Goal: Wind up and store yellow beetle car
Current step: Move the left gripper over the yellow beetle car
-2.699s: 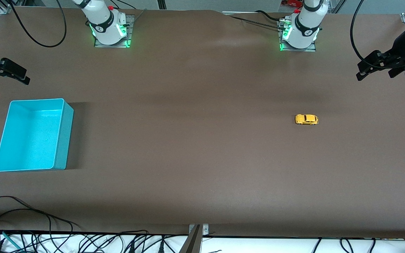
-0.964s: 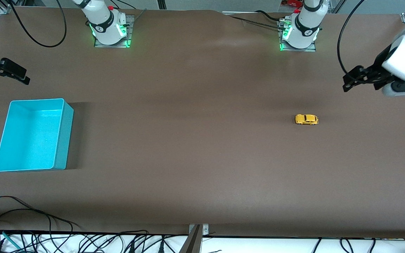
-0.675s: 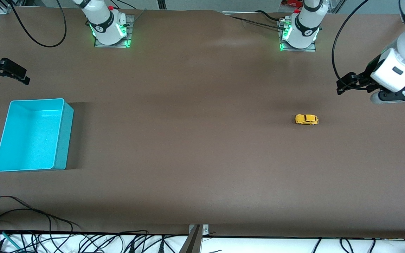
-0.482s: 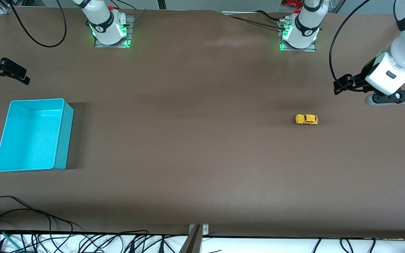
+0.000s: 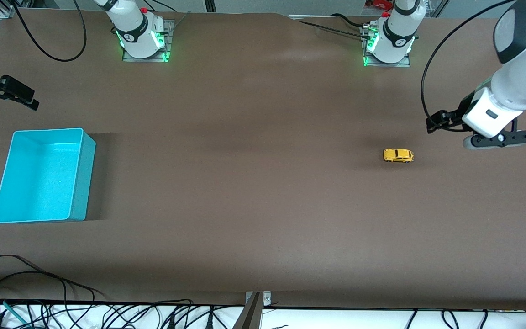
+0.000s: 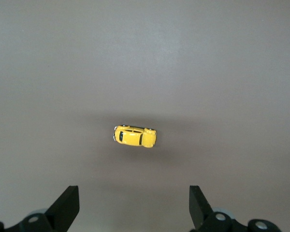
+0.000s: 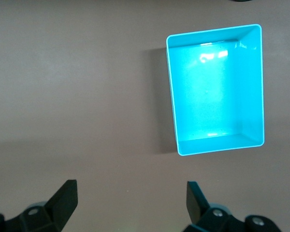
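Observation:
The yellow beetle car (image 5: 398, 155) stands on its wheels on the brown table toward the left arm's end. It also shows in the left wrist view (image 6: 135, 136), lying ahead of my left gripper (image 6: 134, 208). My left gripper (image 5: 433, 124) is open and empty, up in the air over bare table beside the car, toward the left arm's end. My right gripper (image 5: 28, 99) is open and empty and waits over the table's edge at the right arm's end. It shows in its own wrist view (image 7: 130, 203) with its fingers wide apart.
An empty turquoise bin (image 5: 80, 173) stands at the right arm's end of the table and shows in the right wrist view (image 7: 215, 96). Loose black cables (image 5: 39, 292) lie along the table edge nearest the front camera.
My left arm has swung in from the table's end, and its gripper has come closer to the car. The car, the bin and the right arm have not moved.

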Robot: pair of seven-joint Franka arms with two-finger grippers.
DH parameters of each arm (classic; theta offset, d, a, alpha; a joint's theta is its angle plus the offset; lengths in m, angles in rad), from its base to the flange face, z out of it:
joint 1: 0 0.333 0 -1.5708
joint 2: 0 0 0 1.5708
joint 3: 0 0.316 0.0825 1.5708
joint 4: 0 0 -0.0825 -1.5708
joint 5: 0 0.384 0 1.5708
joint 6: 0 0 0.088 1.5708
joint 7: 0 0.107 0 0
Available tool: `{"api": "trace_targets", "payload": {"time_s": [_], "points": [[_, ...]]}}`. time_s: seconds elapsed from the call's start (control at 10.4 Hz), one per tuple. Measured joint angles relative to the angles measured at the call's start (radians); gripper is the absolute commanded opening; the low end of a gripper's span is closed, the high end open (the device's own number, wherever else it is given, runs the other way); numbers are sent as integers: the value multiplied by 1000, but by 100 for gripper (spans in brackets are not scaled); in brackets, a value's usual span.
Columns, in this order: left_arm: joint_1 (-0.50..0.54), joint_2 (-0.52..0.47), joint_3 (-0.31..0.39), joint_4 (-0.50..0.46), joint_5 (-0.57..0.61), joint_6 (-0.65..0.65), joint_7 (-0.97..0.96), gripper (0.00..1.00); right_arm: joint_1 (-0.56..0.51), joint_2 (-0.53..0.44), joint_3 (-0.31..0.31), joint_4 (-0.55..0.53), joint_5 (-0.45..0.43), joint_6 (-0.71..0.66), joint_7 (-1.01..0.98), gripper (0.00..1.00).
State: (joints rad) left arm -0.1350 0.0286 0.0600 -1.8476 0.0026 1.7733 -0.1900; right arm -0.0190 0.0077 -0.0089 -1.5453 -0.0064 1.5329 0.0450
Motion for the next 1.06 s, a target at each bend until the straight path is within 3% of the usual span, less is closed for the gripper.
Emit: {"api": "trace_targets", "payload": {"time_s": [1.06], "points": [[4, 35, 3, -386, 0, 498, 4, 100, 0, 0, 0, 0, 0, 0, 0, 100]]}}
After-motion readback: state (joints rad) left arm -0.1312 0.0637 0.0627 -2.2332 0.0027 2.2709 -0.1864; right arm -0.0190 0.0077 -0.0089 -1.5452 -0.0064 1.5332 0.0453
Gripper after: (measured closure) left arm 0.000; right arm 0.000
